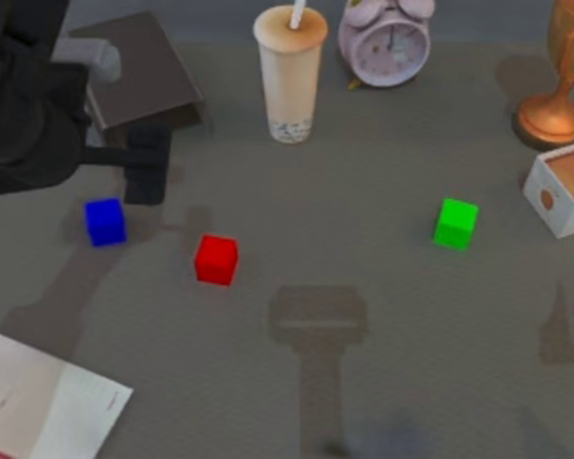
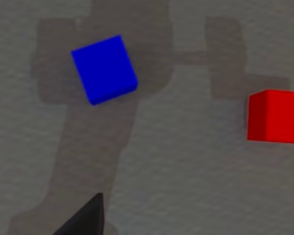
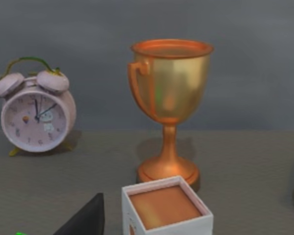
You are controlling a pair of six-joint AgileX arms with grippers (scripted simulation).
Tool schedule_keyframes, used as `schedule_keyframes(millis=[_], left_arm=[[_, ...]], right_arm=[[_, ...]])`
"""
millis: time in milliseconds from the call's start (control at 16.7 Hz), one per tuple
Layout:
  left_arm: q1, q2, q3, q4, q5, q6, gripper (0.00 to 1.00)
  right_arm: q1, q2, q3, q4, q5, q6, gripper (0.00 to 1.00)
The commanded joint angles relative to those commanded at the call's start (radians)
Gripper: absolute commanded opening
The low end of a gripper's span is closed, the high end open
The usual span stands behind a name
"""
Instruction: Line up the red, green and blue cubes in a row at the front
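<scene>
The blue cube [image 1: 105, 221] sits at the left of the table, with the red cube [image 1: 215, 259] a little to its right and nearer the front. Far to the right rests the green cube [image 1: 455, 223]. My left gripper [image 1: 145, 172] hovers just behind and to the right of the blue cube, open and empty. Its wrist view shows the blue cube [image 2: 104, 68], the red cube [image 2: 277, 116] and one dark fingertip [image 2: 90, 215]. My right gripper is out of the top view; its wrist view shows one fingertip [image 3: 90, 215] beside the box, open and holding nothing.
At the back stand a dark book [image 1: 143, 72], a drink cup [image 1: 289, 72], a pink alarm clock [image 1: 385, 38] and a copper trophy [image 1: 560, 86]. A white and tan box [image 1: 566, 186] sits at the right edge. A sheet of paper [image 1: 38, 402] lies at the front left.
</scene>
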Motion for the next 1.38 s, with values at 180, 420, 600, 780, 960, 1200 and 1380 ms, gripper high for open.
schedule_keyframes(millis=[180, 420, 600, 780, 960, 1200, 1380], left_arm=[[-0.060, 0.266, 0.216, -0.148, 0.001, -0.032, 1.00], [-0.121, 0.545, 0.453, -0.294, 0.002, -0.065, 1.00], [-0.149, 0.665, 0.561, -0.354, 0.002, -0.081, 1.00], [-0.156, 0.693, 0.591, -0.370, 0.002, -0.085, 1.00], [-0.156, 0.693, 0.591, -0.370, 0.002, -0.085, 1.00], [-0.152, 0.706, 0.558, -0.328, 0.003, -0.082, 1.00], [-0.153, 0.750, 0.488, -0.204, 0.003, -0.082, 1.00]], right_arm=[[0.000, 0.000, 0.000, 0.000, 0.000, 0.000, 1.00], [0.000, 0.000, 0.000, 0.000, 0.000, 0.000, 1.00], [0.000, 0.000, 0.000, 0.000, 0.000, 0.000, 1.00], [0.000, 0.000, 0.000, 0.000, 0.000, 0.000, 1.00], [0.000, 0.000, 0.000, 0.000, 0.000, 0.000, 1.00], [0.000, 0.000, 0.000, 0.000, 0.000, 0.000, 1.00], [0.000, 0.000, 0.000, 0.000, 0.000, 0.000, 1.00]])
